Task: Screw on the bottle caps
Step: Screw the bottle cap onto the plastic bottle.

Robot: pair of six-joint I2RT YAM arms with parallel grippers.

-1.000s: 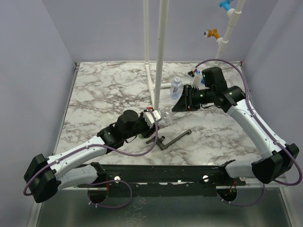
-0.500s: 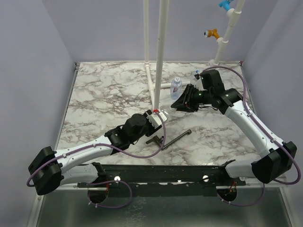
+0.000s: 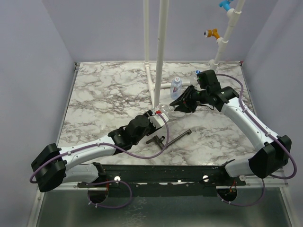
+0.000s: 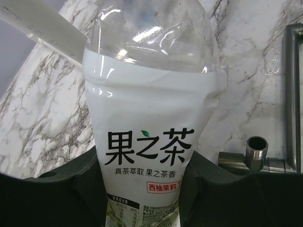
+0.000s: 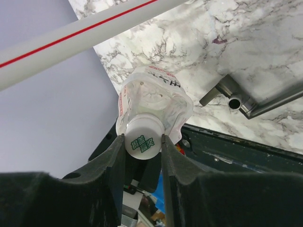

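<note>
My left gripper is shut on a clear bottle with a white label and black characters, holding it by its lower body; it also shows in the top view. My right gripper is shut on a white cap with green print. The cap sits at the bottle's neck, seen end-on in the right wrist view. Another small clear bottle with a blue label stands further back, and one more shows behind the right arm.
Two tall white pipes rise from the marble table just behind the held bottle. A grey T-shaped metal tool lies on the table near the front; its tube end also shows in the left wrist view.
The left arm has carried the bottle slightly further back. The right gripper has moved left and down to meet it, and the cap is now at the bottle's neck.
</note>
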